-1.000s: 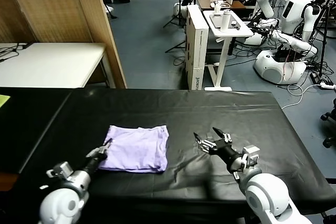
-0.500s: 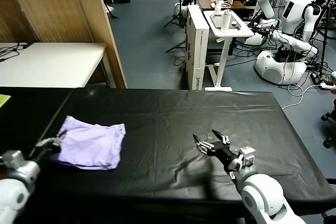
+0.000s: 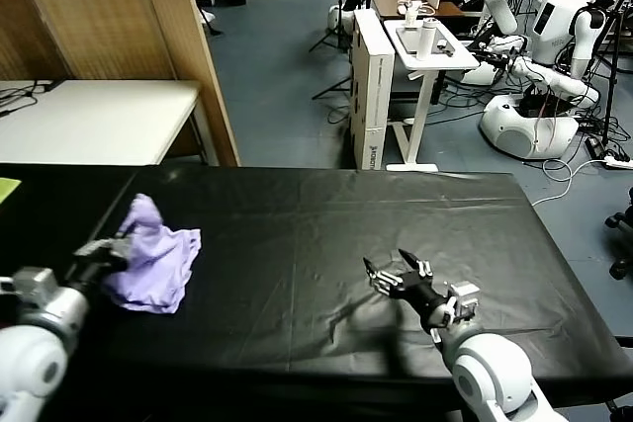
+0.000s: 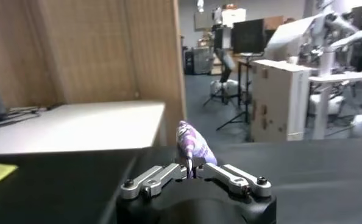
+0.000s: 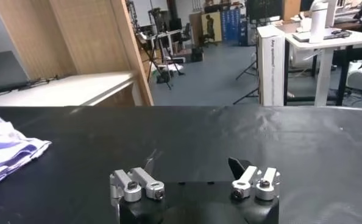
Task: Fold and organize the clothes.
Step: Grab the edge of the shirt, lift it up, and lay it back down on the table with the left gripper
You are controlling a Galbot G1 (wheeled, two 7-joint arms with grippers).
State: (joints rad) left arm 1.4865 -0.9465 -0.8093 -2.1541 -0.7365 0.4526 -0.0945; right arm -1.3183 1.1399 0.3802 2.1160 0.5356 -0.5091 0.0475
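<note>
Head view: T-shirt point(image 3: 153, 254) sits bunched at the left end of the black table point(image 3: 326, 244), one corner pulled up into a peak, the rest trailing on the cloth. Left gripper point(image 3: 107, 249) is at that raised edge, well above the table near its left border. Jaw gap not readable from this angle.

Left wrist view settles it: left gripper point(image 4: 192, 170) fingers are drawn together on a thin fold of the T-shirt point(image 4: 193, 145), which stands up between the tips. A darker purple print shows on the pinched fabric, which the head view does not show. Behind it, a white table point(image 4: 77, 125) and a wooden partition point(image 4: 102, 52).

Right gripper point(image 3: 398, 276) hovers just above the table right of centre, well apart from the shirt, holding nothing. Head view shows its fingers spread; right wrist view confirms a wide gap between the two fingers, right gripper point(image 5: 193, 169), with only bare black table between them. That view also catches the T-shirt point(image 5: 7, 155) lying in layered folds on the table surface far off to the side.
</note>
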